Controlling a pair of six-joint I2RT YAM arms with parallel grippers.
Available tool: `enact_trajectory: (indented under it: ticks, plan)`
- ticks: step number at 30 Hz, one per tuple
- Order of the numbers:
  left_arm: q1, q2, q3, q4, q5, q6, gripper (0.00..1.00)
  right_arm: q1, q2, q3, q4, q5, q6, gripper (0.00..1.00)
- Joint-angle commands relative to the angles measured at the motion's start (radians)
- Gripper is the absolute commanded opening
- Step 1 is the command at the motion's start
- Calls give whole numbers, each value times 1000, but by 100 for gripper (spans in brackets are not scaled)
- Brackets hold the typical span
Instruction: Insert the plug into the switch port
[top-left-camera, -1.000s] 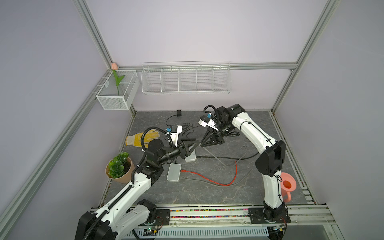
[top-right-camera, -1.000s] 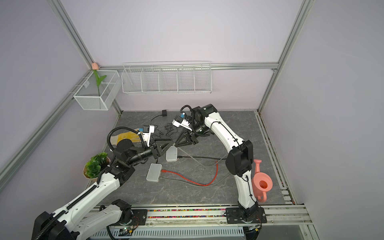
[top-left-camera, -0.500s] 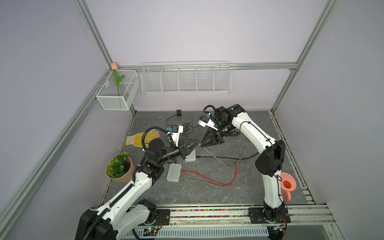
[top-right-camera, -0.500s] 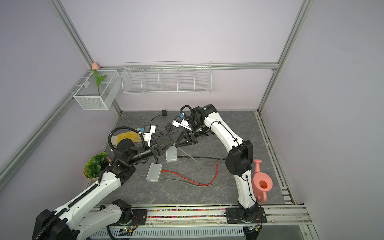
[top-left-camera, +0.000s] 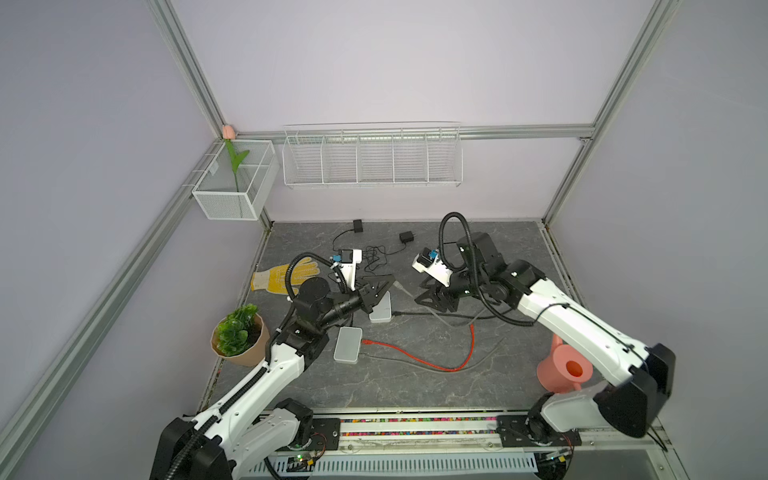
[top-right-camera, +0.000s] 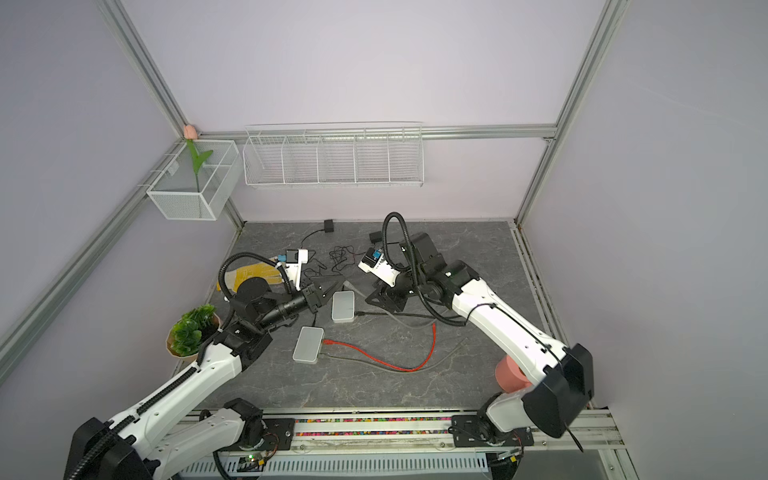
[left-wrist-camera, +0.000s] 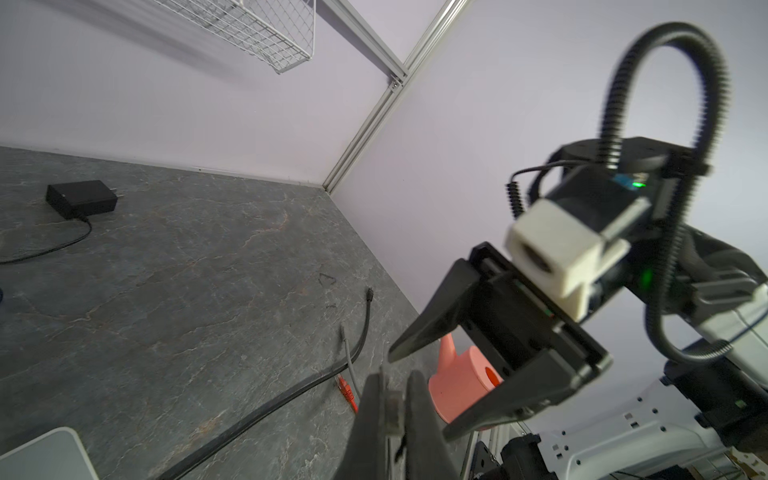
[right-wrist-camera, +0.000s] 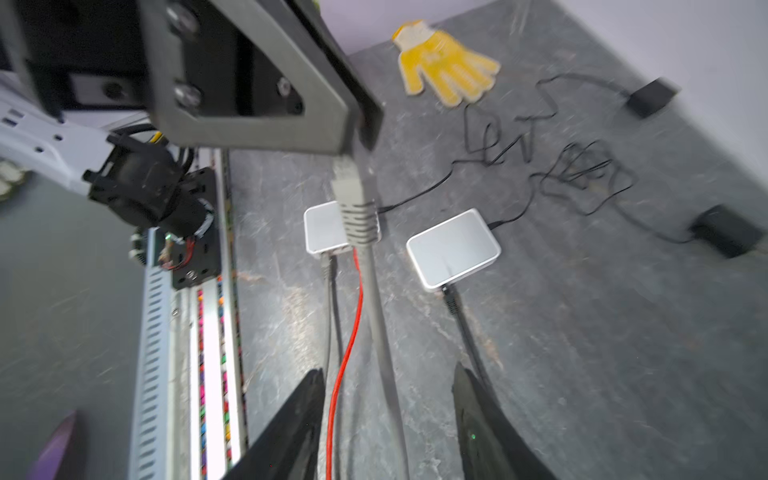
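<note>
Right wrist view: left gripper (right-wrist-camera: 358, 143) has just pinched the grey plug (right-wrist-camera: 355, 199), and the right gripper (right-wrist-camera: 386, 368) is spreading off its cable (right-wrist-camera: 382, 332). Handoff looks done, so the plug, up in the air near the white switch (right-wrist-camera: 453, 247), still needs inserting.

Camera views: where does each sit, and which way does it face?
Top views: high above the front rail, looking down on the grey table; left arm and right arm show.
Left wrist: on the left arm, looking past the left gripper, shut on the grey plug, at the open right gripper.
Right wrist: on the right arm, looking between its fingers at two white switches.
Shared: both wrist views show both grippers.
</note>
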Motion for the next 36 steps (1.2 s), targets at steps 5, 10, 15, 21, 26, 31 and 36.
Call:
enact_trajectory:
  ticks: [5,10,15,21,26,31,36]
  plan:
    - [-8,4,-9,13,-78,-52,0,96,23,-21,184,252,-7,47]
    - [-11,10,-11,8,-94,-68,0,137,81,4,206,281,-31,46]
    - [-11,9,-14,1,-99,-66,0,146,107,17,231,276,-24,34]
    - [-11,16,-16,-16,-100,-55,0,155,112,21,245,289,-26,7]
    - [-11,23,-22,-19,-101,-54,0,156,124,25,243,294,-22,10]
    - [-11,33,-20,-22,-100,-59,0,156,139,33,244,300,-19,25]
    - [-10,35,-16,-29,-101,-58,0,155,147,42,252,292,-20,25]
